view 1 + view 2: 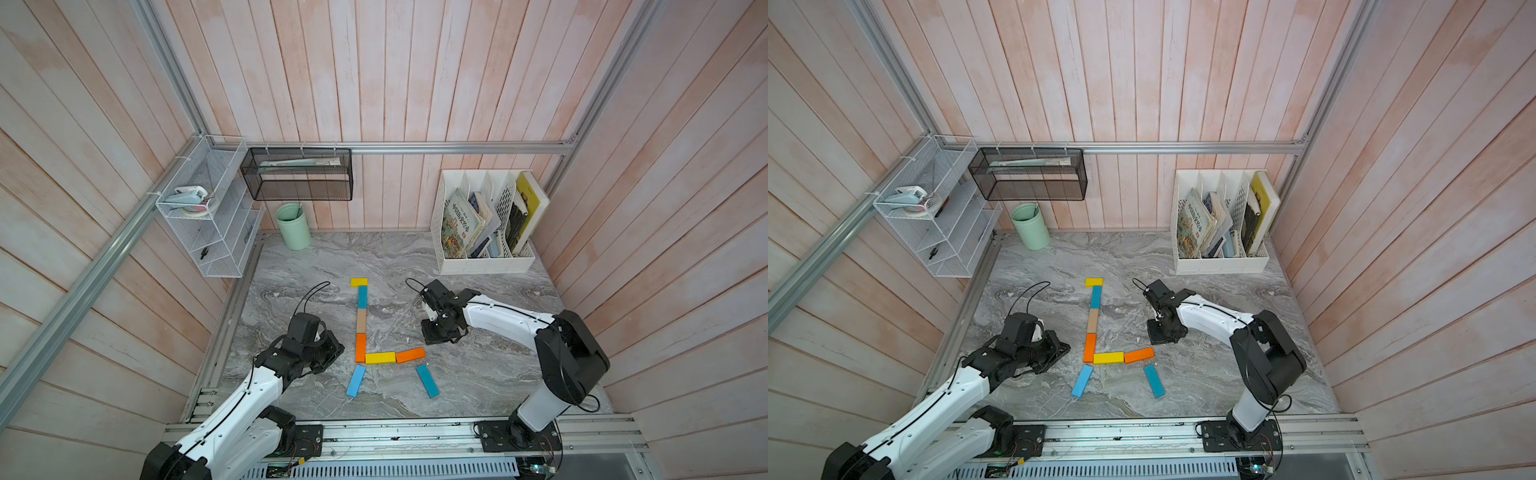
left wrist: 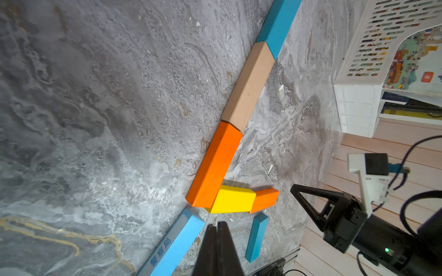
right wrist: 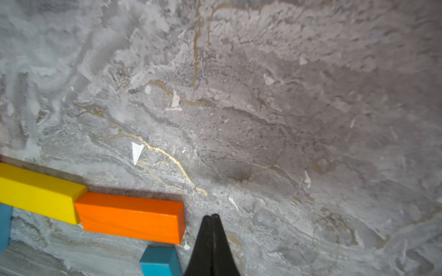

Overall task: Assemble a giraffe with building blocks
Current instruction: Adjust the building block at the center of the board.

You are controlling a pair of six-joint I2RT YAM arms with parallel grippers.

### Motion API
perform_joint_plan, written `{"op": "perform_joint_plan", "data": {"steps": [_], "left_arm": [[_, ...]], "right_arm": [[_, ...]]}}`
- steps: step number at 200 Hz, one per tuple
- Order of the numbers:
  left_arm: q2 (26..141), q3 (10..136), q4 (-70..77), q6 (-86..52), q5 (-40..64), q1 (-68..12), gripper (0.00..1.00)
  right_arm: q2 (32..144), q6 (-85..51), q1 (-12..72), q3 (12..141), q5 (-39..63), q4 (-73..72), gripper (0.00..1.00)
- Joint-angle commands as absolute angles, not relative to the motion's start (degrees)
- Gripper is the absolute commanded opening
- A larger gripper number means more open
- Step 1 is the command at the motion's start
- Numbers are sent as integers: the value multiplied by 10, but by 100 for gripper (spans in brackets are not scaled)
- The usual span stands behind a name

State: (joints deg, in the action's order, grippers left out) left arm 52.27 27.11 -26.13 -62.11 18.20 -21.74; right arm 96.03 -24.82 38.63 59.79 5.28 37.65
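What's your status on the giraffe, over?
Left gripper shut, empty. Right gripper shut, empty. Giraffe laid flat on the table, all eight blocks placed. Nothing in the way.

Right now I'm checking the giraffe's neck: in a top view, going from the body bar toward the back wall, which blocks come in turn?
orange neck block → tan block → teal neck block → yellow head block, lying crosswise

Site was a lab test booth: aluminium frame (image 1: 457,147), plank walls (image 1: 374,75), marble bench (image 1: 490,374) (office props: book rack (image 1: 486,264)).
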Motion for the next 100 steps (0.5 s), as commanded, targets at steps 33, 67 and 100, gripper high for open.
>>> {"op": "perform_joint_plan", "data": {"steps": [33, 67, 100], "left_arm": [[514, 267, -261, -615, 185, -214, 0], [517, 267, -254, -616, 187, -214, 0], [518, 268, -255, -616, 186, -214, 0]], "right_arm": [[929, -259, 389, 548, 87, 339, 0], [924, -267, 401, 521, 103, 312, 0], [932, -275, 405, 510, 113, 293, 0]]}}
